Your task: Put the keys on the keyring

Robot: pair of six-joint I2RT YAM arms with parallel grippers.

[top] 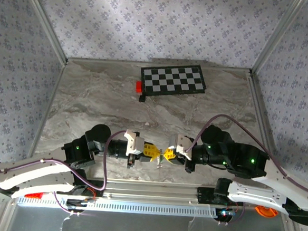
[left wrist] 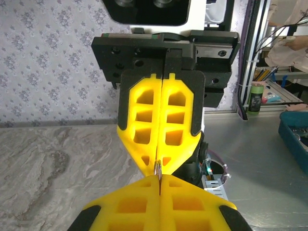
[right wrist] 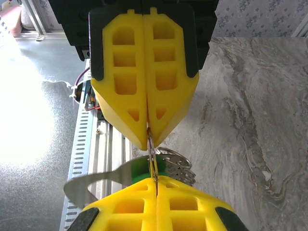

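Here, the left gripper (top: 152, 152) points rightward near the front edge of the marble table (top: 91, 106), its yellow pads pressed together on the keyring (right wrist: 152, 153). The thin ring stands edge-on between the two gripper tips, which nearly touch. A green tag (right wrist: 138, 169) and a small bunch of keys (right wrist: 177, 163) hang at the ring. The right gripper (top: 168, 155) faces leftward, likewise clamped on the ring. At the far side, a red block (top: 139, 86) lies just beside a checkerboard (top: 173, 80).
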